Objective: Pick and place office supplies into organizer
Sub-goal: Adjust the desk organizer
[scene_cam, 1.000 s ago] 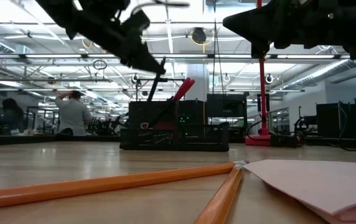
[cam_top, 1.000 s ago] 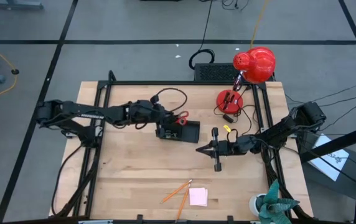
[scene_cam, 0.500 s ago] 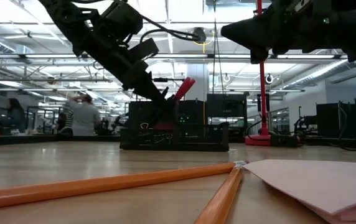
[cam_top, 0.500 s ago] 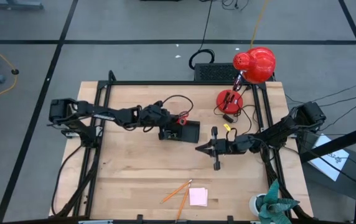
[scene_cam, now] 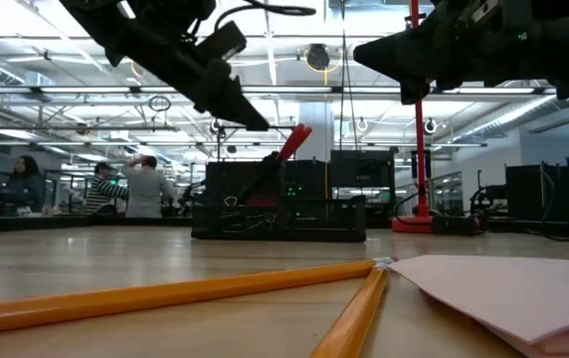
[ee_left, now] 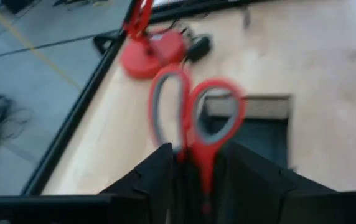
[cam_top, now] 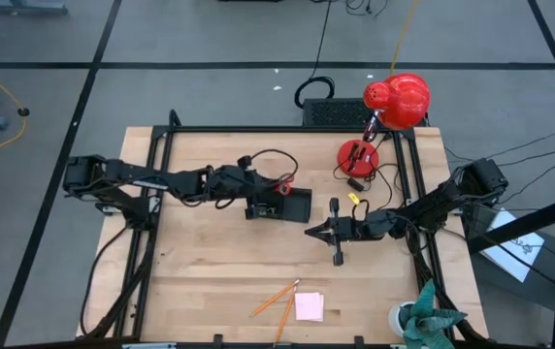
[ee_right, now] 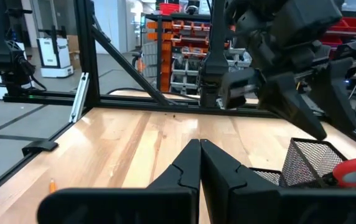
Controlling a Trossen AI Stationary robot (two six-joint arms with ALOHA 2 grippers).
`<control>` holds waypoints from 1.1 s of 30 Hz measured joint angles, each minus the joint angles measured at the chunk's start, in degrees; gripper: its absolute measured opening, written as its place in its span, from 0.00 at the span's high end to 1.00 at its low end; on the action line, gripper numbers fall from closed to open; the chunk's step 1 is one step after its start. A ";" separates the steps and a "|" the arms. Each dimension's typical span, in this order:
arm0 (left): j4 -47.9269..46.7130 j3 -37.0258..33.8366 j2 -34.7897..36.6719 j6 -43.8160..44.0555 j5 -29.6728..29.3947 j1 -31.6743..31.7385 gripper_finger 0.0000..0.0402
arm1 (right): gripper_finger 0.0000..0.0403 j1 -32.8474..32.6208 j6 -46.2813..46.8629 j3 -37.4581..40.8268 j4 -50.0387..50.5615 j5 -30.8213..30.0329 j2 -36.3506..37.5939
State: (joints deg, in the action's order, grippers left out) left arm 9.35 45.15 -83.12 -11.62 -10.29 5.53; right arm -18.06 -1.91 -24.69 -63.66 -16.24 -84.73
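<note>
The red-handled scissors (cam_top: 281,184) stood blades-down in the black mesh organizer (cam_top: 279,204), handles sticking up — stiff, light and probably slick at the loops, best taken by the shank below them. The left hand (cam_top: 255,191) hovered just over them; whether its fingers gripped was unclear. The right hand (cam_top: 310,232) waited closed above the table (cam_top: 210,271) — two orange pencils (cam_top: 276,302) and a pink sticky-note pad (cam_top: 309,306) lay near the front edge.

one black organizer (cam_top: 285,205), one pair of red-handled scissors (cam_top: 281,183), two orange pencils (cam_top: 277,301), one pink sticky-note pad (cam_top: 309,306), one red lamp (cam_top: 396,101)
</note>
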 joint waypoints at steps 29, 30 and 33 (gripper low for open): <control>22.55 -18.66 5.34 5.62 21.75 25.41 0.99 | 1.00 0.51 -0.47 0.00 0.12 0.03 0.00; 24.17 -19.12 5.19 6.61 22.44 25.68 0.99 | 1.00 0.85 -0.45 0.00 0.05 0.02 0.00; 25.68 -19.43 3.34 7.67 22.54 25.20 0.99 | 1.00 1.59 -0.29 0.00 0.13 0.03 0.00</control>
State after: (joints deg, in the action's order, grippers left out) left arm 35.04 25.72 -79.79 -3.95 12.25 30.73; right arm -16.48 -2.20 -24.69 -63.53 -16.21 -84.73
